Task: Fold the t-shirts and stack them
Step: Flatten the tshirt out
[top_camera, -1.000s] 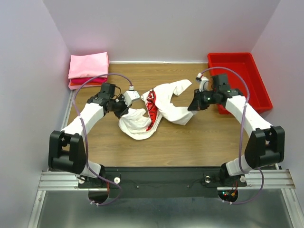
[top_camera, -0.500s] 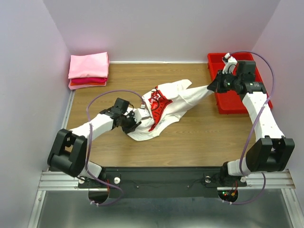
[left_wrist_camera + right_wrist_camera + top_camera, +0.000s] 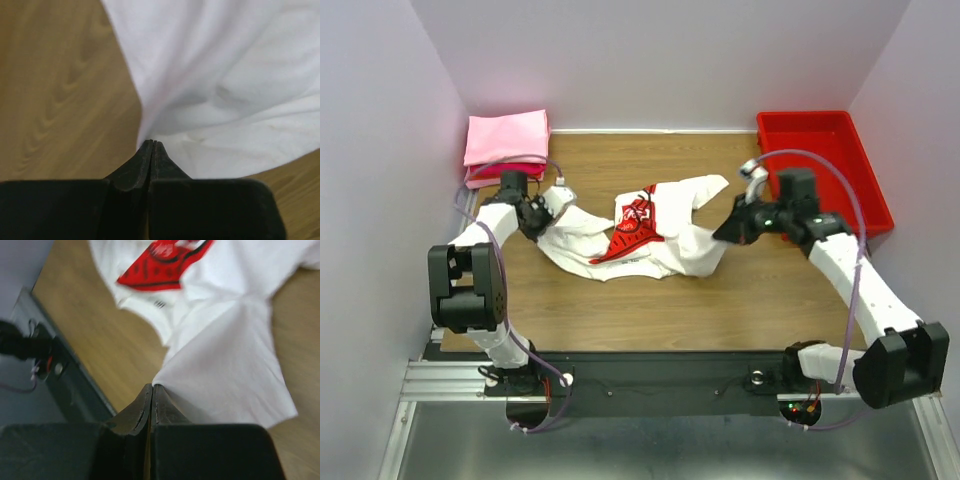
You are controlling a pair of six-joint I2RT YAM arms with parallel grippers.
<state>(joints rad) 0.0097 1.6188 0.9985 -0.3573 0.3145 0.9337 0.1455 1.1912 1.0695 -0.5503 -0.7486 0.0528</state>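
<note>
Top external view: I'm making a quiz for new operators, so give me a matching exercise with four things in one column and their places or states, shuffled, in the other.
Things
1. white t-shirt
2. red tray
3. pink and red stack
4. left gripper

Places or states
A. far left corner of the table
B. shut on the shirt's left end
C. far right corner
D. spread across the middle

Pairs: 1-D, 2-C, 3-A, 4-B.

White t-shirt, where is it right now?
Top view: the white t-shirt lies mid-table, spread between the left gripper and the right gripper, both shut on it.
</note>
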